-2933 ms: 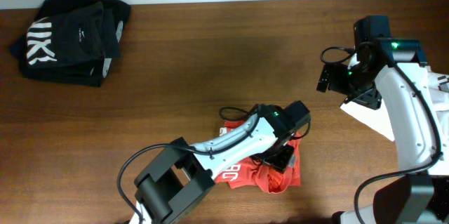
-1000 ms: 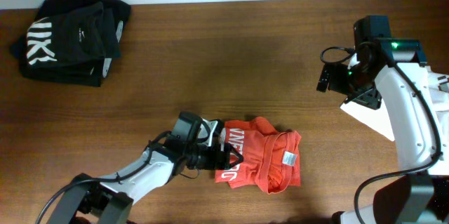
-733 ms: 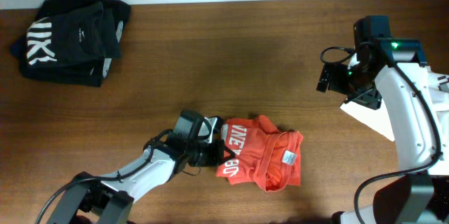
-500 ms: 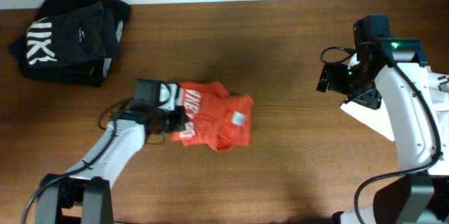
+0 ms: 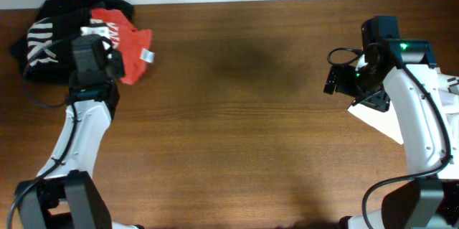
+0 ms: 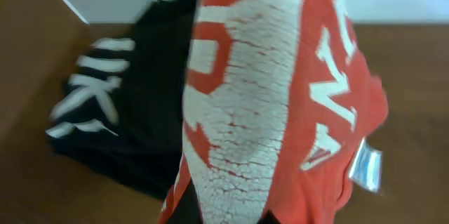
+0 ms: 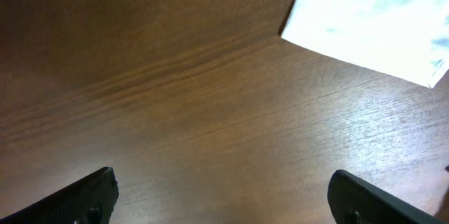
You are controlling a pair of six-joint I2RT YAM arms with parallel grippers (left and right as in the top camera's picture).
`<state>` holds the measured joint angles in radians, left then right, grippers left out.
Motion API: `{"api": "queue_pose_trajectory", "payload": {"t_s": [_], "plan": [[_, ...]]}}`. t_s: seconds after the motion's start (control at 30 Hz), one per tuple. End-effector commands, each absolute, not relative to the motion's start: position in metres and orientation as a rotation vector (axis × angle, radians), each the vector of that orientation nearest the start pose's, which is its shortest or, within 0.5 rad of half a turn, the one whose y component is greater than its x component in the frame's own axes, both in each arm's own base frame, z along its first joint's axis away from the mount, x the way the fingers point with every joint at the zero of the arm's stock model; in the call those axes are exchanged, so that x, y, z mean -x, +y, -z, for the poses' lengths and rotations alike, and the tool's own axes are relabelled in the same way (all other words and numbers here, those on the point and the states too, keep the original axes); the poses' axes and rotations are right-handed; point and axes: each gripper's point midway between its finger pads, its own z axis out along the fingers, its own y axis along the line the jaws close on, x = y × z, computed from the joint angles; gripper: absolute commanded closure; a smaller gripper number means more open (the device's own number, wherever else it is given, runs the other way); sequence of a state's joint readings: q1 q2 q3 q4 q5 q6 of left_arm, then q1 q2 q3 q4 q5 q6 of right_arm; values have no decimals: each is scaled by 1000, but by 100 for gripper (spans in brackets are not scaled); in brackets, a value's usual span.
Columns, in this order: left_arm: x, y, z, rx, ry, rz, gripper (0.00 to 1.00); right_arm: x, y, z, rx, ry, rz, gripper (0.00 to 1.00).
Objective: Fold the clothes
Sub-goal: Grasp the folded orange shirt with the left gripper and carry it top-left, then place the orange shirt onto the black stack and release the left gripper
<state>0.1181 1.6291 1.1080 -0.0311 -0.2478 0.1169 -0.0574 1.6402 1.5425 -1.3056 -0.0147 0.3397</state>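
The folded red-orange T-shirt with white lettering hangs from my left gripper at the far left of the table, against the pile of black T-shirts. In the left wrist view the red-orange shirt fills the middle, its bottom pinched between my jaws, with the black shirts behind it. My right gripper hovers open and empty at the right, fingers wide apart over bare wood. A white T-shirt lies under the right arm; it also shows in the right wrist view.
The back table edge runs along the top of the overhead view, just behind the black pile. The right arm's base stands at the lower right.
My left gripper has carried the red-orange shirt from the front middle of the table up and left to the black pile. The right arm has not moved.
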Motion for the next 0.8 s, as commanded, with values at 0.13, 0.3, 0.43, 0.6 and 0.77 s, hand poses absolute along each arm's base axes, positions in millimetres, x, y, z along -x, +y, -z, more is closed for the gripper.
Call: {"api": "queue_pose_trajectory", "payload": {"t_s": [0.13, 0.3, 0.43, 0.6, 0.77], "plan": [[-491, 126, -235, 219, 1900, -458, 99, -330, -21, -172, -591, 2909, -29, 1], [-496, 128, -251, 353, 1799, -356, 99, -330, -20, -172, -590, 2909, -29, 1], [-500, 176, -230, 491, 1736, -501, 99, -330, -21, -172, -591, 2909, -29, 1], [-491, 235, -204, 606, 1702, -605, 99, -330, -20, -172, -590, 2909, -29, 1], [-489, 273, -160, 662, 1716, -651, 98, -330, -20, -172, -590, 2909, -29, 1]]}}
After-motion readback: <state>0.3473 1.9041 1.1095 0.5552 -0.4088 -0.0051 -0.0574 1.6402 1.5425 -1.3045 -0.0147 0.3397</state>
